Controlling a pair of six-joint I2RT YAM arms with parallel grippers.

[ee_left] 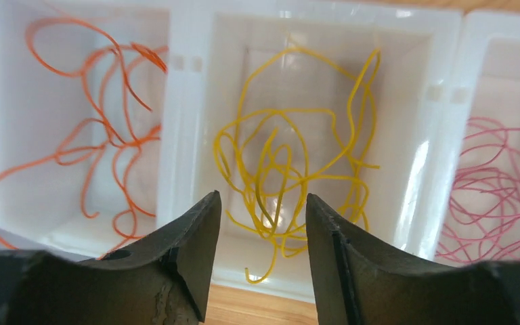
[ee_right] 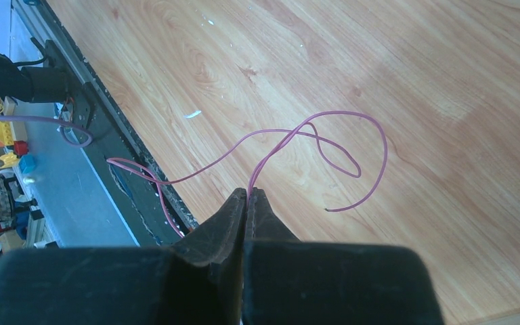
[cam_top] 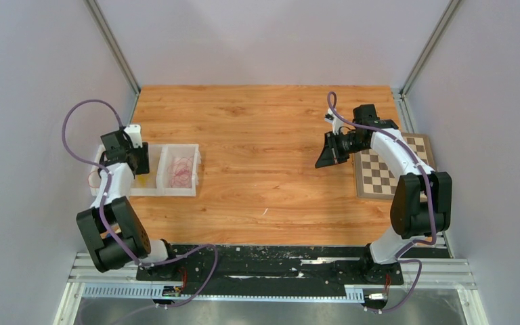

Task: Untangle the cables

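My left gripper (ee_left: pixel 261 196) is open and empty, hovering over the middle of a white tray (ee_left: pixel 184 101) with three compartments. Curly orange cables (ee_left: pixel 105 135) lie in the left compartment, yellow cables (ee_left: pixel 291 169) in the middle one right under the jaws, and pink cables (ee_left: pixel 497 176) in the right one. In the top view the left gripper (cam_top: pixel 135 159) is over the tray (cam_top: pixel 179 191), with the pink cables (cam_top: pixel 181 170) beside it. My right gripper (ee_right: pixel 249 193) is shut on a thin pink cable (ee_right: pixel 338 113) that loops loosely above the wooden table. In the top view the right gripper (cam_top: pixel 326 157) is held above the table's right half.
A checkerboard (cam_top: pixel 386 172) lies at the table's right edge under the right arm. The black mounting rail (ee_right: pixel 101 135) runs along the table's near edge. Grey walls enclose the table on three sides.
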